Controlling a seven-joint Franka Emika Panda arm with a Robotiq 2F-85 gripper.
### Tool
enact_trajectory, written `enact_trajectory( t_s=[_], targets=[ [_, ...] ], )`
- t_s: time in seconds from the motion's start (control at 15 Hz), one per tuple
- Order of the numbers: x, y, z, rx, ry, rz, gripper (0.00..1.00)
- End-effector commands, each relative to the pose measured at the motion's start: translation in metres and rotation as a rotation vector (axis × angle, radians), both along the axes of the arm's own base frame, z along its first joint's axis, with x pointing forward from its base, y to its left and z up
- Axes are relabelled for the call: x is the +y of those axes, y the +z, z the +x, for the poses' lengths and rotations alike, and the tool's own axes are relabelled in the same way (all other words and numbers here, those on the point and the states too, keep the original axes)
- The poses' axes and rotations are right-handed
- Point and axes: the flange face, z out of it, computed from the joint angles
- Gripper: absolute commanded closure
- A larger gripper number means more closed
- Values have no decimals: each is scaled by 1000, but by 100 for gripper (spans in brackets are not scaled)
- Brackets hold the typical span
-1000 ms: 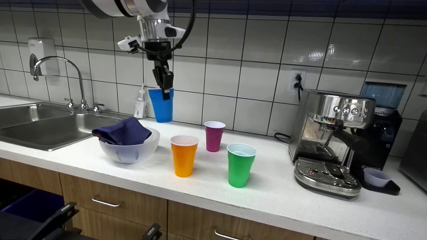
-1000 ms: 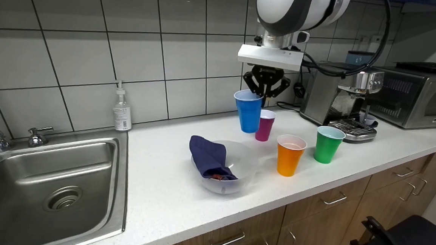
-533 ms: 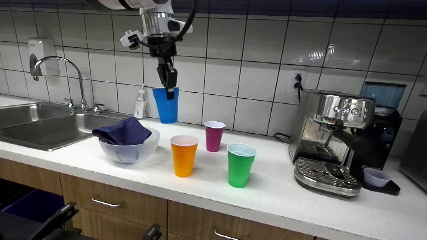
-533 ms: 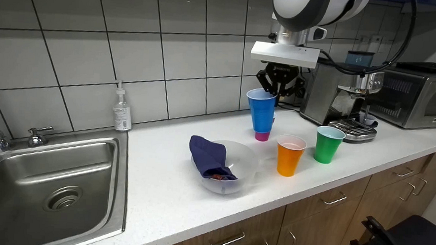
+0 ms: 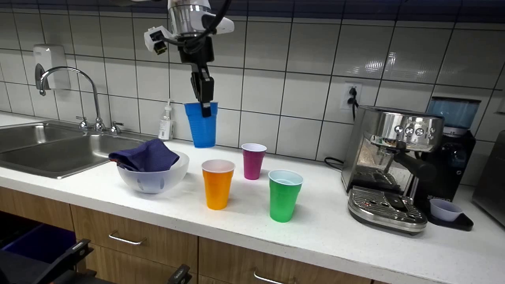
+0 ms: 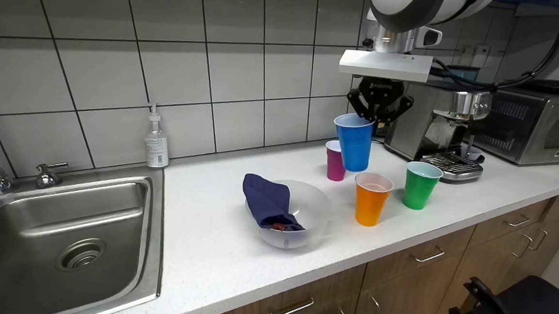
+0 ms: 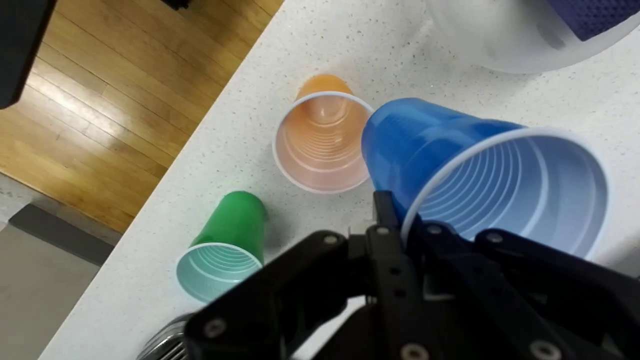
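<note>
2 exterior views: set back, facing tiled wall (image 5: pixel 268 47) | wrist view: close, looking down | shared: counter (image 5: pixel 323 228)

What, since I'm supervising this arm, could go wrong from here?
The hand pinches the blue plastic cup by one side only, so it might swing or slip. Hanging above the white countertop, it would likely drop if the grip gave. Moved low, it could knock over the upright orange plastic cup nearby.
</note>
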Motion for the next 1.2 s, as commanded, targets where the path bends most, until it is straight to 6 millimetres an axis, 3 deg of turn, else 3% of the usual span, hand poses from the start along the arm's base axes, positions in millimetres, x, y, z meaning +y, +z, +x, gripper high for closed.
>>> enact_trajectory(
  t_s=[0.0, 0.6, 1.13],
  targets=[
    [-7, 3, -19, 13, -65, -23, 99],
    [-31, -16, -32, 71, -180, -17, 99],
    [-39, -27, -23, 77, -232, -5, 99]
  ],
)
